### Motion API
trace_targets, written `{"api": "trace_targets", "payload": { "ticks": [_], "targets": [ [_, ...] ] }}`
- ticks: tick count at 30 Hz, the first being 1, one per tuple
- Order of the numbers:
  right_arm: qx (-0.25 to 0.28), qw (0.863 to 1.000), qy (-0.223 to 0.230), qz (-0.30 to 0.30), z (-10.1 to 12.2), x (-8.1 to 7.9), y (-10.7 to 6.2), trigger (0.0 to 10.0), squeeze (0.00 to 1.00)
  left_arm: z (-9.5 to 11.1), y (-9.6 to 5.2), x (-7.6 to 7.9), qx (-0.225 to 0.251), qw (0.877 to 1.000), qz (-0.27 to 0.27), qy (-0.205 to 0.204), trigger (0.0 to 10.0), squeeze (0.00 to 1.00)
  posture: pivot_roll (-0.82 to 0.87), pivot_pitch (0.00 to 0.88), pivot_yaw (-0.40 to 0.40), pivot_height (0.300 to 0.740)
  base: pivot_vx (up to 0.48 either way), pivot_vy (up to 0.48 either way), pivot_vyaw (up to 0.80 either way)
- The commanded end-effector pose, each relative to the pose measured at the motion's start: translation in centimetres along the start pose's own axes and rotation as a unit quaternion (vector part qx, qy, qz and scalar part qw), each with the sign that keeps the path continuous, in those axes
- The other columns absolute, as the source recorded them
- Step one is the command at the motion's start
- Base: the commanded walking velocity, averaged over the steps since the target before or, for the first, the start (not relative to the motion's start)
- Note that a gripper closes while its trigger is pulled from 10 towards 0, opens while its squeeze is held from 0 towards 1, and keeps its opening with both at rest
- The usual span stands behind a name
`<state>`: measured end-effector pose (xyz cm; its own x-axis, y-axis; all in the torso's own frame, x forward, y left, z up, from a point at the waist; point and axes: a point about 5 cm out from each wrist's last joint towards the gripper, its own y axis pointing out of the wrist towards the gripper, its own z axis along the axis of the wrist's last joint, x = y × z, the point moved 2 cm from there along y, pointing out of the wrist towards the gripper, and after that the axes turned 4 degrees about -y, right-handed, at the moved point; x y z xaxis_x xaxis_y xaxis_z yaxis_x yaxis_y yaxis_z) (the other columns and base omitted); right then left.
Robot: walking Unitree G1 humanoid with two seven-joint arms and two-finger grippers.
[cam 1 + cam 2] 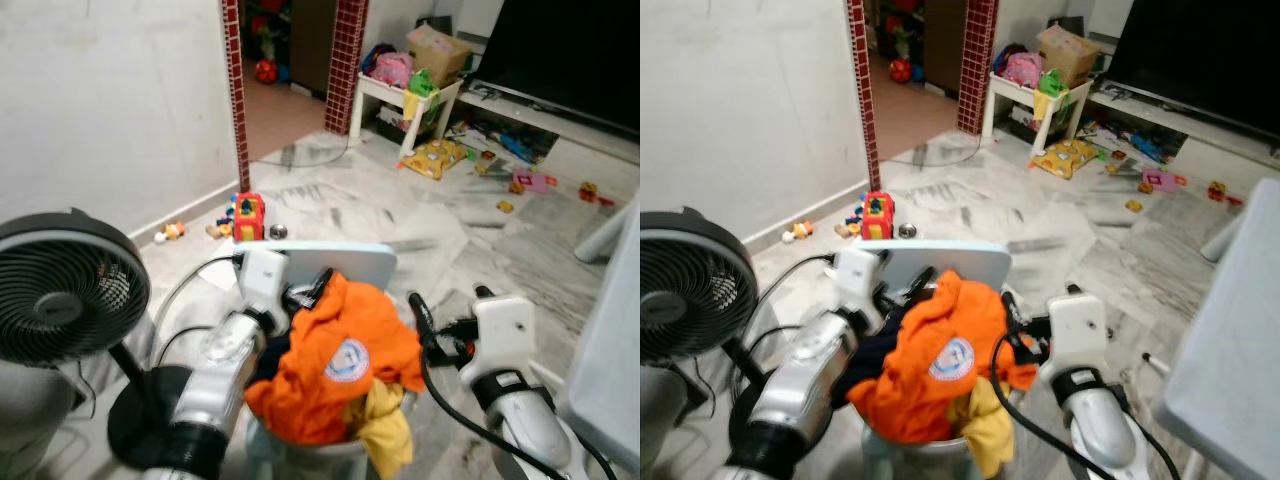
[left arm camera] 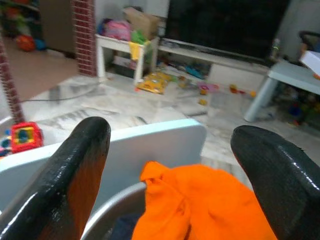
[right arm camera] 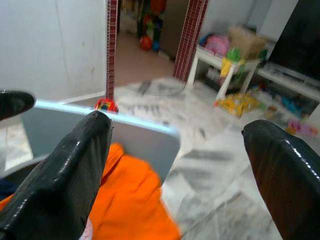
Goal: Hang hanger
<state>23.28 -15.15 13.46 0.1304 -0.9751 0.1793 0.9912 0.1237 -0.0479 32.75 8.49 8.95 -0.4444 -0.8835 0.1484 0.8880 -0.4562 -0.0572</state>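
Hanger position cannot be told, nothing among the clothes reads clearly as one. Grey round basket (image 1: 300, 452) sits right in front of the robot between both arms, stuffed over the rim: orange shirt (image 1: 335, 365) with a round blue-white badge on top, yellow garment (image 1: 388, 428) spilling over the front edge, something dark blue under the orange on the left side. Pale blue-white panel (image 1: 345, 262) stands just behind the basket. Left claw (image 2: 172, 132) hovers at the basket's left rim, fingers spread wide, gripping nothing. Right claw (image 3: 175, 122) is just beside the basket on the right, also spread wide and empty. Head views add a black floor fan (image 1: 62, 285) at the robot's left and cables by the arms; left wrist view adds a pale desk (image 2: 292, 75) off to the side and a dark TV (image 2: 225, 25) on a low white shelf. Floor is grey-veined marble (image 1: 400, 215), scattered with toys (image 1: 248, 215) and a yellow cushion (image 1: 437, 157). White wall on the left, red-tiled doorway pillars (image 1: 346, 60), small white desk (image 1: 405, 100) piled with a box and a pink bag.
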Motion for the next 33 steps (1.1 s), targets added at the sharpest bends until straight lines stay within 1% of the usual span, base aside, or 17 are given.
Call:
{"api": "trace_targets", "payload": {
  "ticks": [1, 3, 6, 18, 20, 21, 23, 24, 25, 27, 30, 33],
  "targets": [
    [-0.009, 1.0, -0.003, -0.004, -0.4, 0.5, -0.2, 10.0, 0.0, 0.2, 0.6, 1.1, 0.002, 1.0, -0.014, -0.008, 10.0, 0.0, -0.02, 0.0, -0.08, 0.74, 0.0, 0.0, 0.0],
    [-0.009, 1.0, -0.002, -0.003, -0.4, 0.5, -0.2, 10.0, 0.0, 0.1, 0.6, 1.0, 0.001, 1.0, -0.012, -0.008, 10.0, 0.0, -0.02, 0.0, -0.08, 0.74, 0.0, 0.0, 0.0],
    [-0.005, 1.0, -0.003, 0.002, -0.3, 0.4, -0.2, 10.0, 0.0, -0.1, 0.6, 0.9, -0.003, 1.0, -0.007, -0.019, 10.0, 0.0, -0.02, 0.0, -0.08, 0.74, 0.0, 0.0, 0.0],
    [-0.003, 1.0, -0.008, 0.008, -0.3, 0.2, -0.2, 10.0, 0.0, -0.2, 0.7, 1.1, -0.003, 0.999, -0.013, -0.029, 10.0, 0.0, -0.03, 0.0, -0.08, 0.74, 0.0, 0.0, 0.0],
    [-0.005, 1.0, -0.009, 0.01, -0.4, 0.2, -0.2, 10.0, 0.0, -0.5, 0.7, 0.9, -0.013, 0.999, -0.004, -0.032, 10.0, 0.0, -0.03, 0.0, -0.082, 0.74, 0.0, 0.0, 0.0],
    [-0.006, 1.0, -0.009, 0.011, -0.4, 0.2, -0.3, 10.0, 0.0, -1.0, 0.7, 0.7, -0.029, 0.999, 0.004, -0.035, 10.0, 0.0, -0.03, 0.0, -0.085, 0.74, 0.0, 0.0, 0.0],
    [-0.006, 1.0, -0.009, 0.011, -0.4, 0.2, -0.3, 10.0, 0.0, -1.0, 0.7, 0.7, -0.029, 0.999, 0.004, -0.035, 10.0, 0.0, -0.03, 0.0, -0.085, 0.74, 0.0, 0.0, 0.0],
    [-0.011, 1.0, -0.008, 0.014, -0.5, 0.0, -0.4, 10.0, 0.0, -1.5, 0.8, 0.4, -0.047, 0.998, 0.014, -0.035, 10.0, 0.0, -0.03, 0.0, -0.09, 0.74, 0.0, 0.0, 0.0],
    [-0.011, 1.0, -0.008, 0.014, -0.5, 0.0, -0.4, 10.0, 0.0, -1.5, 0.8, 0.4, -0.047, 0.998, 0.014, -0.035, 10.0, 0.0, -0.03, 0.0, -0.09, 0.74, 0.0, 0.0, 0.0],
    [-0.026, 0.999, -0.004, 0.027, -0.8, -0.5, -0.9, 10.0, 0.0, -2.1, 0.6, 0.1, -0.07, 0.996, 0.025, -0.043, 10.0, 0.0, -0.03, 0.0, -0.104, 0.74, 0.0, 0.0, 0.0],
    [-0.033, 0.999, -0.002, 0.032, -1.0, -0.8, -1.3, 10.0, 0.0, -2.2, 0.4, 0.0, -0.072, 0.996, 0.027, -0.044, 10.0, 0.0, -0.03, 0.0, -0.11, 0.74, 0.0, 0.0, 0.0],
    [-0.054, 0.998, 0.011, 0.036, -1.5, -1.3, -2.4, 10.0, 0.0, -2.0, -0.5, -0.3, -0.071, 0.996, 0.023, -0.044, 10.0, 0.0, -0.02, 0.0, -0.12, 0.74, 0.0, 0.0, 0.0]
  ]
}}
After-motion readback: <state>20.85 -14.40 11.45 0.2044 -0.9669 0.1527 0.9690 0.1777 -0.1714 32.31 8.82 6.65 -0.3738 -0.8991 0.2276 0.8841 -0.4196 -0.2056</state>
